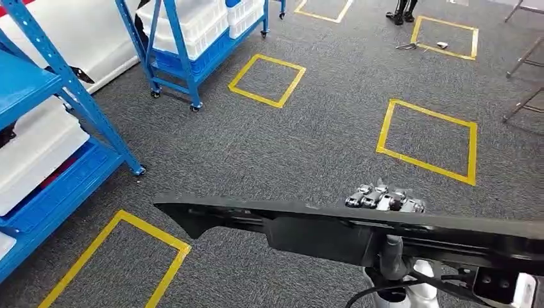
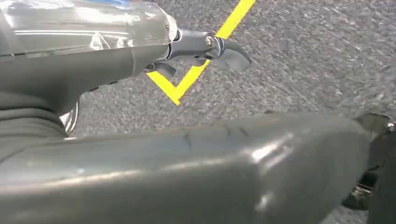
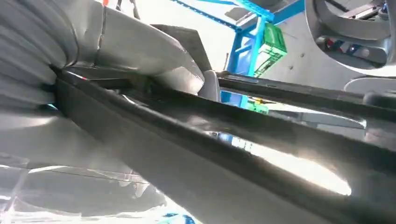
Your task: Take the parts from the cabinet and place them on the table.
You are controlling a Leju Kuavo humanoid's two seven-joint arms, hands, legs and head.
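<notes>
A: Part [image 1: 333,224]?

B: Long black trim piece, carried crosswise just in front of the robot, over the carpet [image 1: 308,147]. Right hand [image 1: 385,197] wraps it near the middle, fingers over its far edge. Left hand [image 2: 205,49]: fingers open, holding nothing I can see, the part just beside it.

A: Handling?

B: Looks stiff, light plastic, glossy so maybe slippery. Long, so it would swing; grip mid-length.

A: Beyond the part?

B: Yellow squares [image 1: 428,141], then blue racks [image 1: 186,45] with white bins. Metal legs at the right edge, probably a table's.

Workshop or warehouse-type test floor: blue metal wheeled shelving racks [image 1: 186,51] holding white plastic bins [image 1: 192,22], grey carpet [image 1: 321,147], yellow tape squares [image 1: 266,80].
</notes>
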